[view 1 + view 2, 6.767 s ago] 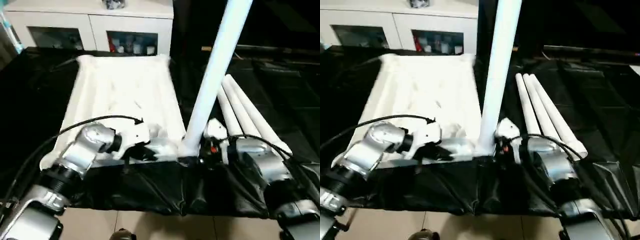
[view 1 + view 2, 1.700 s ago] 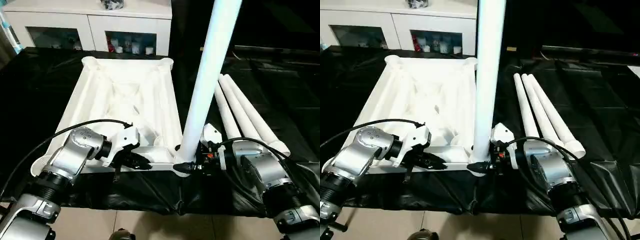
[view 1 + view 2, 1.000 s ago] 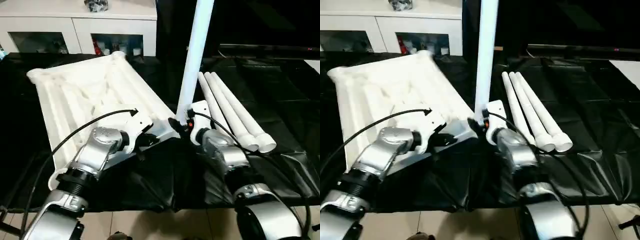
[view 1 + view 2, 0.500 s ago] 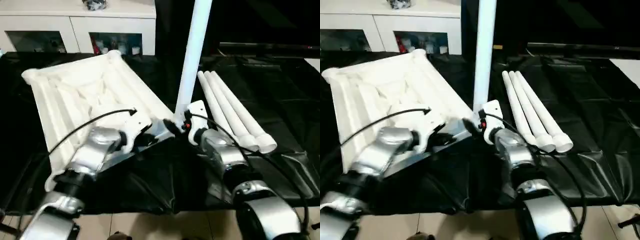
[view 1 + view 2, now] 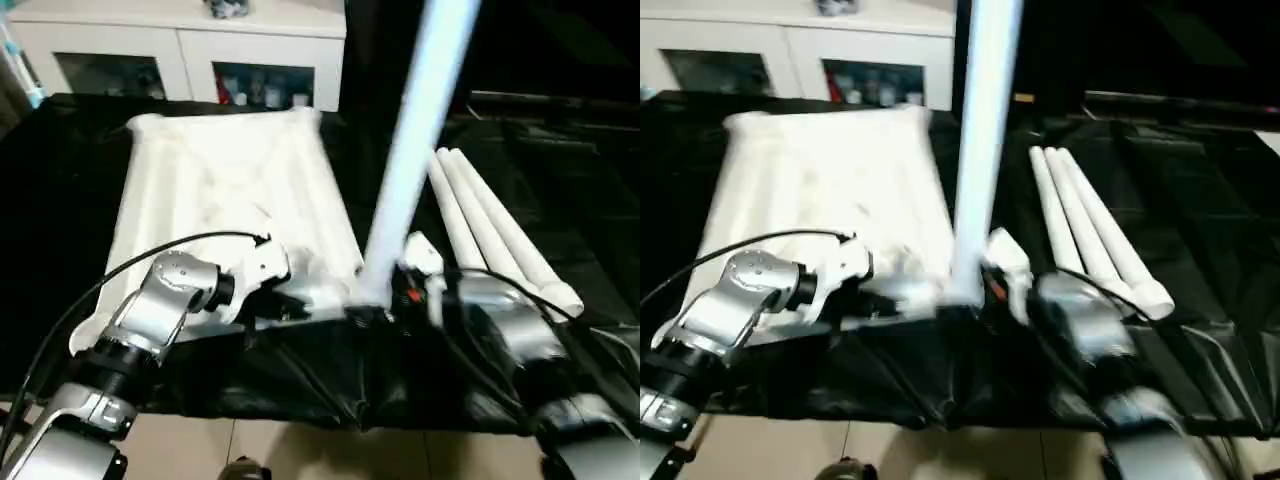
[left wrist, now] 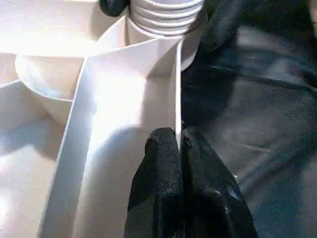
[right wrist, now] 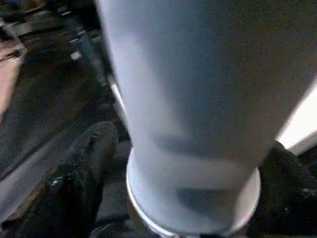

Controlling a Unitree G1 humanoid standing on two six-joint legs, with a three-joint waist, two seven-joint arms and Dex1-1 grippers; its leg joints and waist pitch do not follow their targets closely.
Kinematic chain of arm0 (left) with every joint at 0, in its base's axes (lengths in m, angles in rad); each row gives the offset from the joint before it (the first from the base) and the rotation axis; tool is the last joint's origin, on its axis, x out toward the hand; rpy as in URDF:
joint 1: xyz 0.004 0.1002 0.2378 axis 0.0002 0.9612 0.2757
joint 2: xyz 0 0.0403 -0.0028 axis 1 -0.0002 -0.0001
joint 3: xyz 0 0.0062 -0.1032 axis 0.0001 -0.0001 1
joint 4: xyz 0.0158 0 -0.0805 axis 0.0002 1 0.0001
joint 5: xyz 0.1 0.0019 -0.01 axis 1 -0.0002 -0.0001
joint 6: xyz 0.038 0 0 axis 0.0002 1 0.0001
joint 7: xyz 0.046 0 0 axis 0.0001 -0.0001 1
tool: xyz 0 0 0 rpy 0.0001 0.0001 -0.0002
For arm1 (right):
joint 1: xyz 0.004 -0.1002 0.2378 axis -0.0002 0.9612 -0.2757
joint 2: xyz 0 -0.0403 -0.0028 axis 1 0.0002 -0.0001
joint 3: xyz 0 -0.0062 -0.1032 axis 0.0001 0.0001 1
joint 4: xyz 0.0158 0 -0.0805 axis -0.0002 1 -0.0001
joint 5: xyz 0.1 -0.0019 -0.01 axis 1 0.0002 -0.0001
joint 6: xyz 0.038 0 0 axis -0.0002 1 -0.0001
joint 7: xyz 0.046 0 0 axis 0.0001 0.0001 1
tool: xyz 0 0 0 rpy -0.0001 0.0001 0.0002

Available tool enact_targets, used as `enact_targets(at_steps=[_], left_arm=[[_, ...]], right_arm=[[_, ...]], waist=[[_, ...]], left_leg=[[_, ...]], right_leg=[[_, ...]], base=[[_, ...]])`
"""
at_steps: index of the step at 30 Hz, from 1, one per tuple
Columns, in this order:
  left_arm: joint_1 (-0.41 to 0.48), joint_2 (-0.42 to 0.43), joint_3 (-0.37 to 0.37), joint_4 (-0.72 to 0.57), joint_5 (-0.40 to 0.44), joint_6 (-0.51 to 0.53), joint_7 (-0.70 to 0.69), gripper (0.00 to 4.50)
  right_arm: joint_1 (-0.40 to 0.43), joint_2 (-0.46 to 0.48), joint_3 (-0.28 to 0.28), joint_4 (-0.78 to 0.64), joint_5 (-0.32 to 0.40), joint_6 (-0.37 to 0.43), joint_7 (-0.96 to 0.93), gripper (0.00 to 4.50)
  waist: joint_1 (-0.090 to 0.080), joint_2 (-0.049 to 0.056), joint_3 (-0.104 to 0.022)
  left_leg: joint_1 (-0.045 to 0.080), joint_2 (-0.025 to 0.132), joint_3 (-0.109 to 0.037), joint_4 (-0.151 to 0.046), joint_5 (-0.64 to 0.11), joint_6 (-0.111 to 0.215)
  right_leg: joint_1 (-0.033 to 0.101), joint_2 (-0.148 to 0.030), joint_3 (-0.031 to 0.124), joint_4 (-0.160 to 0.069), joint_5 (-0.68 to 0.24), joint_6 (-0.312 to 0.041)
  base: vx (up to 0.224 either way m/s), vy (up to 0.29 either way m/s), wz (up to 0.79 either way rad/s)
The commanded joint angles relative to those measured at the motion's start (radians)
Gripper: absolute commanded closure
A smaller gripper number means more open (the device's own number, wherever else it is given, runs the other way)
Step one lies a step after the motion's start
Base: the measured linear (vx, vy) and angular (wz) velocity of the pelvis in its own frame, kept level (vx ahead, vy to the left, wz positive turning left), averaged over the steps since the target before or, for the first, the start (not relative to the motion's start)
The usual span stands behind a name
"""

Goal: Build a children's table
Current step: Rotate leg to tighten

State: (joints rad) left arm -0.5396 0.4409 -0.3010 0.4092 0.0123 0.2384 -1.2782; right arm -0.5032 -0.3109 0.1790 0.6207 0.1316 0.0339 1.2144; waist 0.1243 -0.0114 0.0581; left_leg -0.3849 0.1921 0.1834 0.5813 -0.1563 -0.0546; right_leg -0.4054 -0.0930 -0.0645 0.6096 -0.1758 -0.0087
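Observation:
The white table top [image 5: 230,190] lies upside down on a black-covered surface, ribs facing up. One white leg [image 5: 410,160] stands upright in its near right corner socket [image 6: 166,20]. My left gripper [image 6: 179,141] is shut on a thin rib of the top's near edge, just beside that socket. My right gripper [image 7: 190,198] is shut on the base of the upright leg, with one black finger [image 7: 84,163] on each side of the tube. Three more white legs [image 5: 490,235] lie side by side to the right of the top.
A white cabinet [image 5: 180,50] with glass doors stands behind the surface. The black cover [image 5: 330,380] hangs in folds over the near edge, above a tiled floor. A cable [image 5: 150,255] loops over my left forearm.
The table top, skewed with its far end to the left half a second ago, has swung back square to the surface. The upright leg and both grippers came with it, nearer to me.

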Motion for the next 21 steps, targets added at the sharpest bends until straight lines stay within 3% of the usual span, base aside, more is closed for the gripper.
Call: enact_targets(at_steps=[1, 2, 9, 14, 16, 21], left_arm=[[-0.035, -0.016, -0.009, -0.008, -0.023, -0.024, 0.0, 4.5], [-0.04, -0.005, -0.011, 0.008, -0.028, -0.038, -0.022, 4.5], [-0.049, 0.004, -0.01, 0.043, -0.017, -0.061, -0.04, 4.5], [-0.053, 0.006, -0.006, 0.055, -0.016, -0.073, -0.029, 4.5], [-0.053, -0.007, 0.004, 0.058, -0.017, -0.066, 0.008, 4.5], [-0.053, -0.06, 0.041, 0.044, -0.013, -0.018, 0.134, 4.5]], right_arm=[[0.02, 0.006, 0.066, -0.056, 0.017, 0.029, 0.082, 0.93], [0.054, -0.021, 0.084, -0.13, 0.027, 0.07, 0.134, 1.08], [0.082, -0.041, 0.104, -0.189, 0.025, 0.098, 0.151, 1.61], [0.081, -0.02, 0.095, -0.194, 0.021, 0.105, 0.107, 1.76], [0.061, 0.025, 0.063, -0.151, 0.013, 0.098, 0.015, 1.78], [-0.036, 0.156, -0.027, 0.048, -0.031, 0.071, -0.327, 1.79]], waist=[[-0.002, 0.004, -0.067], [0.002, 0.003, -0.065], [0.003, 0.003, -0.066], [0.004, 0.005, -0.066], [0.002, 0.005, -0.064], [-0.032, 0.001, -0.061]], left_leg=[[0.027, 0.043, -0.011, -0.077, -0.33, 0.012], [0.03, 0.043, -0.01, -0.077, -0.342, 0.008], [0.03, 0.043, -0.014, -0.08, -0.351, -0.007], [0.027, 0.043, -0.014, -0.079, -0.342, -0.008], [0.026, 0.042, -0.015, -0.08, -0.35, -0.011], [0.026, 0.038, -0.025, -0.085, -0.394, -0.052]], right_leg=[[0.04, -0.054, 0.041, -0.076, -0.278, -0.206], [0.038, -0.054, 0.042, -0.08, -0.308, -0.194], [0.035, -0.057, 0.042, -0.083, -0.345, -0.181], [0.036, -0.057, 0.041, -0.08, -0.317, -0.191], [0.036, -0.058, 0.041, -0.082, -0.335, -0.189], [0.032, -0.064, 0.037, -0.091, -0.455, -0.161]], base=[[0.0, 0.0, 0.0], [0.0, 0.0, 0.0], [0.0, 0.0, 0.0], [0.0, 0.0, 0.0], [0.0, 0.0, 0.0], [0.0, 0.0, 0.0]])
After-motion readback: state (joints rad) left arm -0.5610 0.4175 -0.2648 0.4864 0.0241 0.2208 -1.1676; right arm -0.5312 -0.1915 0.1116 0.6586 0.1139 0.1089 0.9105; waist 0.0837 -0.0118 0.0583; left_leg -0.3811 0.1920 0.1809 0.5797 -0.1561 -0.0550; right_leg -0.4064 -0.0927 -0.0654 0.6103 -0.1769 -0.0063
